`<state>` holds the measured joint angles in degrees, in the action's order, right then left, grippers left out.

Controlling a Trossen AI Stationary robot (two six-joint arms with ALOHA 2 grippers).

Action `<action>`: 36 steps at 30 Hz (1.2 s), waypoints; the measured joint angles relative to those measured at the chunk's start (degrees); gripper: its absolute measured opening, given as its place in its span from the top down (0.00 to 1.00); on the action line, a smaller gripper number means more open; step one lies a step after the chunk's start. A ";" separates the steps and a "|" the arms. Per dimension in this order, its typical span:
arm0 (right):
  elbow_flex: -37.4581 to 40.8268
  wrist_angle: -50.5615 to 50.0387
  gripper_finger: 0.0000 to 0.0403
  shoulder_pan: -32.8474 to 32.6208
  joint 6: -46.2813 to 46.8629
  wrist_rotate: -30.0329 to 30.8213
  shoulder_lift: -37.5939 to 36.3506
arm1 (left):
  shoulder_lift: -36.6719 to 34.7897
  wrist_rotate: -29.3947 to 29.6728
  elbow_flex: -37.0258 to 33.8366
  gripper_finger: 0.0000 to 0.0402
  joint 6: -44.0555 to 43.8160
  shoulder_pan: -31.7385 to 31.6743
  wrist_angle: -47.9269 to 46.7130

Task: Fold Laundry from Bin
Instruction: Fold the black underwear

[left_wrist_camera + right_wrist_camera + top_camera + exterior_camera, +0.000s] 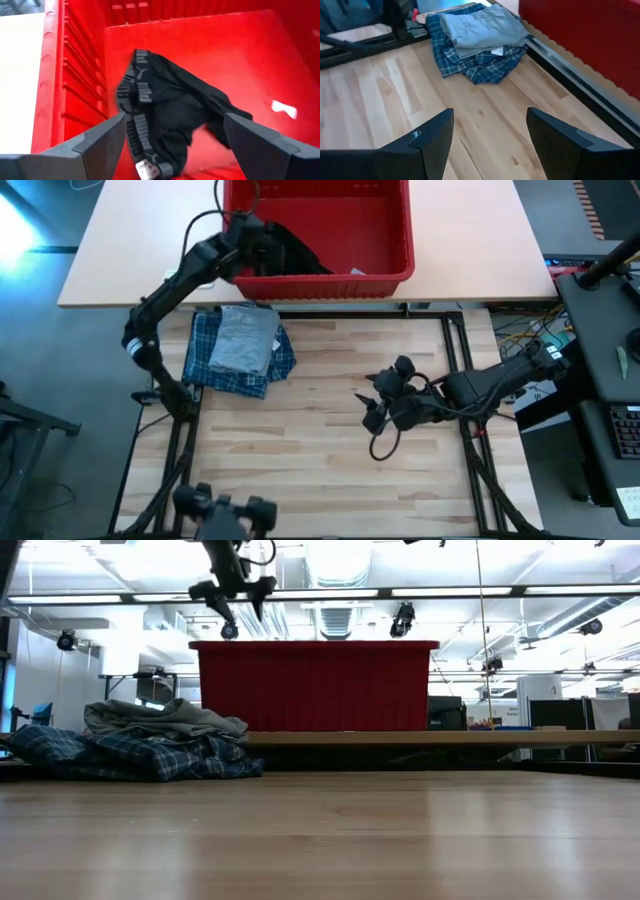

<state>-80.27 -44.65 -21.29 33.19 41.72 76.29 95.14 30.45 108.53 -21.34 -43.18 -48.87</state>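
**Over the bin, left fingers wide above black garment**

At the table's left edge, lay folded: grey T-shirt (243, 340) stacked on the plaid shirt (232, 365), both on the wood just in front of the red bin (385, 278). Above the bin's left corner, hovered with fingers spread wide and empty: left gripper (172, 137). Directly beneath it, crumpled on the bin floor against the near wall, with a grey waistband showing: black garment (172, 107). Farther right, well above bare wood, hovered with fingers parted and nothing between them: right gripper (372, 402).
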 joint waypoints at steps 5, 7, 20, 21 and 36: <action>0.00 0.10 0.39 2.31 0.35 0.33 0.00 | 5.59 -1.58 4.50 0.21 0.63 -3.16 -0.54; 0.00 0.30 0.39 3.57 0.31 0.34 0.00 | 7.97 -3.63 6.83 0.21 1.33 -4.12 -1.18; 0.85 -4.62 0.39 13.22 0.57 -4.21 0.26 | 23.65 -9.50 23.40 0.21 5.18 -8.84 -1.63; 1.09 -7.13 0.39 13.96 0.21 -6.12 0.26 | 23.89 -10.13 22.22 0.21 4.44 -9.06 -1.45; 11.61 -11.47 0.33 25.67 -5.78 -10.80 0.45 | 31.99 -13.58 26.26 0.21 4.29 -10.23 0.08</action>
<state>-68.66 -56.12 4.38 27.41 30.92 76.74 127.13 16.87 134.79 -17.05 -53.41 -48.79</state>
